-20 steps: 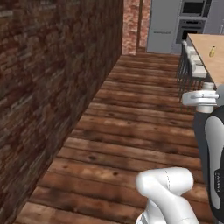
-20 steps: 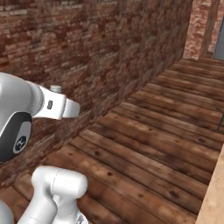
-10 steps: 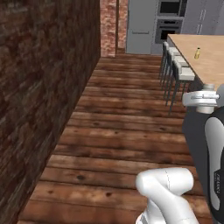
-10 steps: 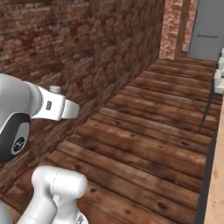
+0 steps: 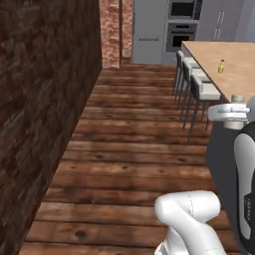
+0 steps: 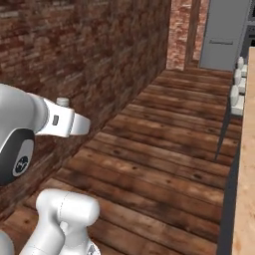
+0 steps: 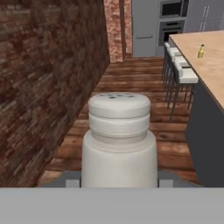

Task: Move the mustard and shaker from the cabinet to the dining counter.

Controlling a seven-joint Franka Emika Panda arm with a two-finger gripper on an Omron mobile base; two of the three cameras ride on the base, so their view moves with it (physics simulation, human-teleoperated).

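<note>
The white arm is folded up close to the base, and its gripper (image 7: 119,183) is closed around the shaker (image 7: 119,140), a round pale grey pot with little holes in its ridged top. Farther off on the right, the small yellow mustard (image 5: 221,66) stands upright on the smooth light-wood dining counter (image 5: 234,69), with grey-cushioned stools (image 5: 199,85) beside it. On the left runs a rough brick wall (image 5: 45,99).

The arm stands folded high, its claw (image 7: 119,183) clamped around the shaker (image 7: 119,140).

Home kitchen: built-in ovens (image 5: 182,22), wood island counter (image 5: 234,64), stools (image 5: 201,89).
</note>
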